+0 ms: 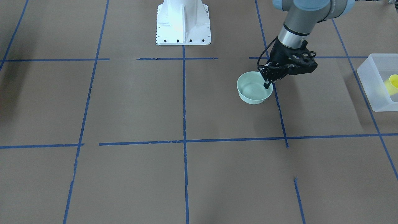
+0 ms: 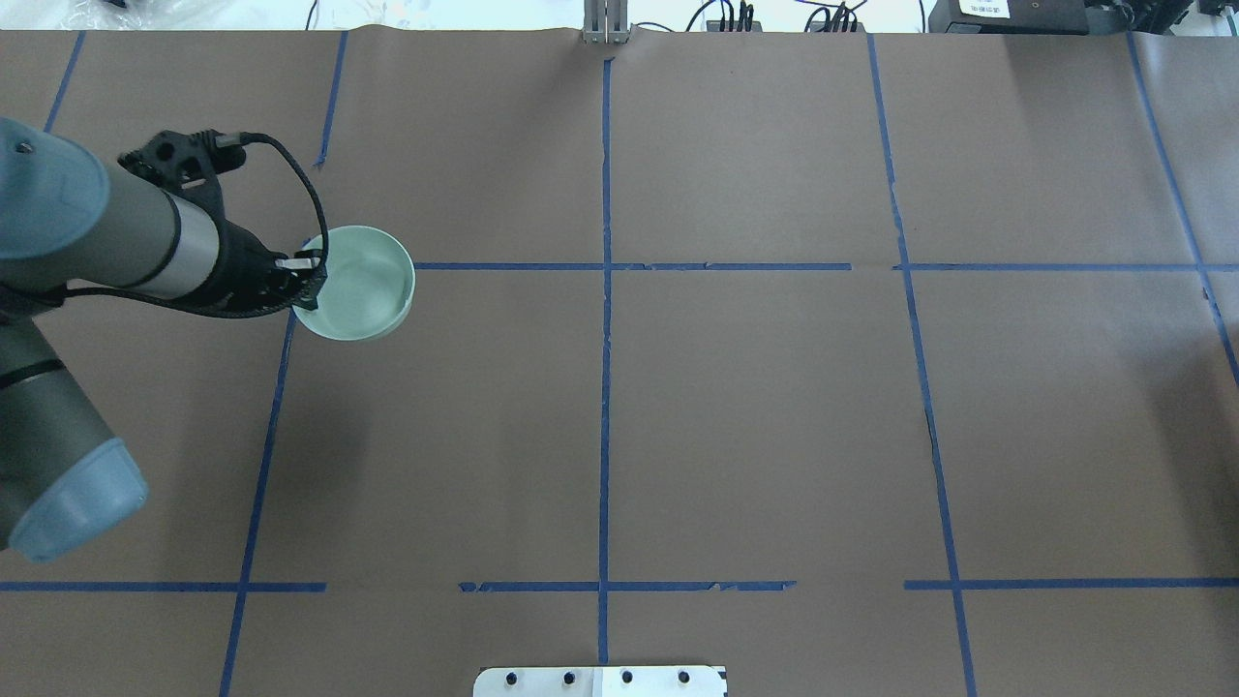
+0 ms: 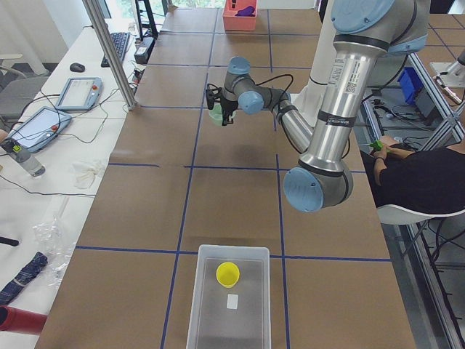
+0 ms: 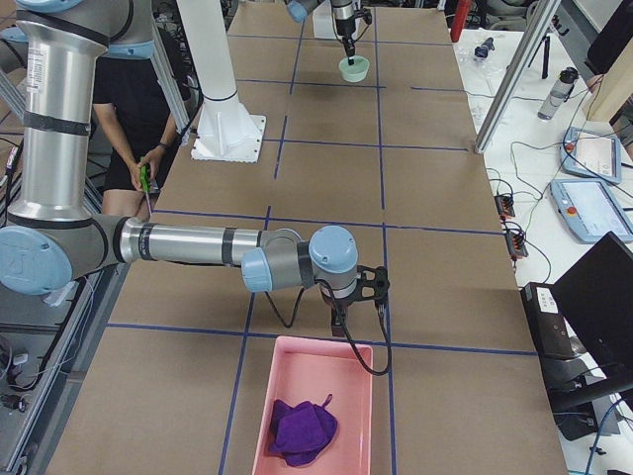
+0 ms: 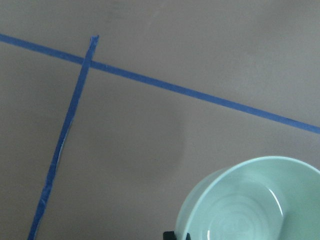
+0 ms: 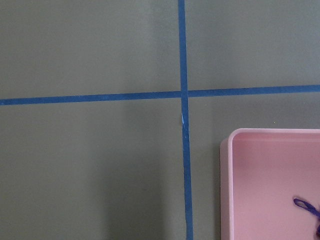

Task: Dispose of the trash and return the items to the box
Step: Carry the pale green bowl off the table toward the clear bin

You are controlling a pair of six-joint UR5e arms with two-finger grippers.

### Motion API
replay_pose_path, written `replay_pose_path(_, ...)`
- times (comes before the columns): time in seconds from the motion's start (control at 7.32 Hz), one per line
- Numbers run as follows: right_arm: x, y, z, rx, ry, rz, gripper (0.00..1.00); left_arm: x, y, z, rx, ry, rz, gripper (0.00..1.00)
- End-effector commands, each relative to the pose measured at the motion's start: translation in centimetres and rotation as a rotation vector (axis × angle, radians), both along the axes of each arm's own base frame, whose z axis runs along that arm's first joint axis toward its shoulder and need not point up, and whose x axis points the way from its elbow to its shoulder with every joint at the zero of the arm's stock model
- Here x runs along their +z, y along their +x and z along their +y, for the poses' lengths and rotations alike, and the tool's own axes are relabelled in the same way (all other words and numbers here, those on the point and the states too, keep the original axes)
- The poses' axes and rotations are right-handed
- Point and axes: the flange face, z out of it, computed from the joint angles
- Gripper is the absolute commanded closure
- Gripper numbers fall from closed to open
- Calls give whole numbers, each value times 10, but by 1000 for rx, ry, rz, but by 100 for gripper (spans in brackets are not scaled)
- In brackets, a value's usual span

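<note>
Front view: on the robot's left of the base [image 1: 183,23], the left gripper [image 1: 268,84] pinches the bowl's [image 1: 252,92] rim, with one finger inside. Farther left of the base, the cup [image 1: 393,83] is in the box [image 1: 373,96].

Overhead: the bowl is forward and left of the base.

Right side view: the right gripper [image 4: 341,322] hangs well right of the base, just beside a pink tray [image 4: 259,421] holding a purple cloth [image 4: 302,427]. Its fingers stand wide open.

Left wrist: a fingertip touches the bowl's rim.
</note>
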Motion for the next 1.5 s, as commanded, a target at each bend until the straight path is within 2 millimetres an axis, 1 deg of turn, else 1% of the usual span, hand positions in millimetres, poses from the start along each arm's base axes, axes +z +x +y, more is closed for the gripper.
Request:
replay_pose_path(0.0, -13, 3, -8, 5, 17, -21, 0, 31, -50, -19, 44, 97, -86, 100)
replay_pose_path(0.14, -14, 1, -5, 0, 15, -47, 0, 48, -71, -27, 69, 137, -132, 100)
replay_pose_path(0.27, -13, 1, -4, -2, 1, -65, 0, 63, -99, -38, 94, 156, -152, 100)
replay_pose_path(0.41, -22, 3, -14, 3, -17, -80, 0, 83, -132, -54, 133, 186, -179, 100)
replay_pose_path(0.55, -28, 9, -19, 13, -28, -82, 0, 105, -162, -69, 150, 211, -227, 100)
replay_pose_path(0.68, -31, 9, -22, 14, -22, -81, 0, 133, -196, -81, 170, 227, -279, 100)
replay_pose_path(0.82, -36, 8, -28, 9, -10, -80, 0, 161, -241, -96, 191, 247, -325, 100)
replay_pose_path(0.96, -37, 9, -28, 4, -4, -77, 0, 197, -283, -107, 243, 259, -343, 100)
replay_pose_path(1.09, -37, 10, -27, 4, -2, -75, 0, 234, -330, -113, 277, 271, -387, 100)
replay_pose_path(1.23, -37, 14, -26, 11, -1, -73, 0, 262, -368, -113, 300, 274, -419, 100)
replay_pose_path(1.37, -35, 18, -25, 19, -2, -63, 0, 302, -400, -109, 341, 264, -443, 100)
